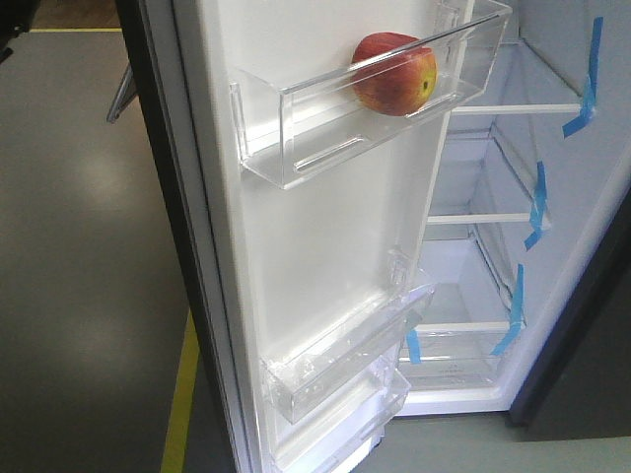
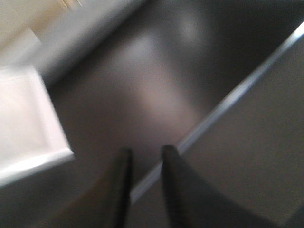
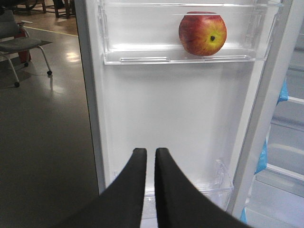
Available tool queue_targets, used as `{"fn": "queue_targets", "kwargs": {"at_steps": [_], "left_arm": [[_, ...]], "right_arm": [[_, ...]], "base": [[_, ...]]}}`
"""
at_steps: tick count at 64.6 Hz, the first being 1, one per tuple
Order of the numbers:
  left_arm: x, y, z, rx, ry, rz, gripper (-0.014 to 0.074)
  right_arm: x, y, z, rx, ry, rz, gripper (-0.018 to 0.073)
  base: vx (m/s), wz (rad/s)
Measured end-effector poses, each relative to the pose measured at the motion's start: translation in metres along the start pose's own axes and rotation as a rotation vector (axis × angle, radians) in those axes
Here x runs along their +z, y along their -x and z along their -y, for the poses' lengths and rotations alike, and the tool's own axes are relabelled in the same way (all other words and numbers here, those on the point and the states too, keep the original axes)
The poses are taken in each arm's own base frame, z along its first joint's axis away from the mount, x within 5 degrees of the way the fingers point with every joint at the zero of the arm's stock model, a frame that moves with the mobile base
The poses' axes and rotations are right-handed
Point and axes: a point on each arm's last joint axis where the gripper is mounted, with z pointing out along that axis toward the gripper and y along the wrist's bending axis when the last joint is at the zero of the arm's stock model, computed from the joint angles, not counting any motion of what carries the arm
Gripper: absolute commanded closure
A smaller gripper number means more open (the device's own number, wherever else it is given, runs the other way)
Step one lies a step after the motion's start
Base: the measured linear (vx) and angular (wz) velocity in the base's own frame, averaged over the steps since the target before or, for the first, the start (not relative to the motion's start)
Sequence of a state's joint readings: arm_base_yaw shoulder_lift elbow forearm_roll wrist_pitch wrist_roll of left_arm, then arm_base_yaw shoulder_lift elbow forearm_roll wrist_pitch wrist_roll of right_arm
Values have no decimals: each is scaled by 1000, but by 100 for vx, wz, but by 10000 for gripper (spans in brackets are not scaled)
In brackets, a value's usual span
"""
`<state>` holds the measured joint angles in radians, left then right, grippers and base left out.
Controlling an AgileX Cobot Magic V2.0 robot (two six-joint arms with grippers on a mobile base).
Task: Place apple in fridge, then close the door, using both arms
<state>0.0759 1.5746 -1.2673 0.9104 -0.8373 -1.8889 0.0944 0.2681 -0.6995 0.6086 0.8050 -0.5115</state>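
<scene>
**Apple stowed in the door bin; the door is not yet shut**

The first half of the task is judged done. The glossy red apple with yellow-orange patches [image 1: 394, 74] is seen resting in the upper clear plastic bin [image 1: 296, 148] on the white inner face of the tall narrow door [image 1: 325, 256], toward the end of the bin nearest the hinge. It is touched by neither claw.

The second half is left. The door stands swung wide, and the white inside of the dark grey fridge [image 1: 582, 187] is exposed, with its glass shelves [image 1: 513, 108] and strips of blue tape [image 1: 537, 207] in plain view.

The right gripper [image 3: 150, 153] is pointed at the inner face of the door, below the bin and well apart from the apple. Its black fingers are drawn almost together, only a slit is left between them, and nothing is held.

The left gripper [image 2: 146, 151] is shown only in a heavily blurred view over the dark floor. A narrow gap is made out between its fingers and nothing is seen in it. Whether the door is near it cannot be told.

To finish, the door would have to be pushed round until it meets the cabinet.
</scene>
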Motion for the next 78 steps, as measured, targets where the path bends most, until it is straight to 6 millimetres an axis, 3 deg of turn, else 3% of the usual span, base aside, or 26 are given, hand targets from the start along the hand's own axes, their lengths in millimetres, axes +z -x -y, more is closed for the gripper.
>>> {"fn": "queue_targets", "kwargs": {"at_steps": [11,26,45,64,78], "left_arm": [[20,-4,-7,-51,-71,-166,177],[28,-17,5,-58,-153,-298,166],[41,-43,18,-91,-206,-366,165],[54,-97,52,-133,-334,-526,165],[60,-164,94,-138,-446,-691,165]], "right_arm": [[0,-1,0,0,4,-7,305],[0,-1,0,0,4,-8,124],[0,-1,0,0,4,-8,87],[0,-1,0,0,4,-8,87],[0,0,0,0,1,-2,89]], "base": [[0,0],[0,0],[0,0],[0,0],[0,0]]}}
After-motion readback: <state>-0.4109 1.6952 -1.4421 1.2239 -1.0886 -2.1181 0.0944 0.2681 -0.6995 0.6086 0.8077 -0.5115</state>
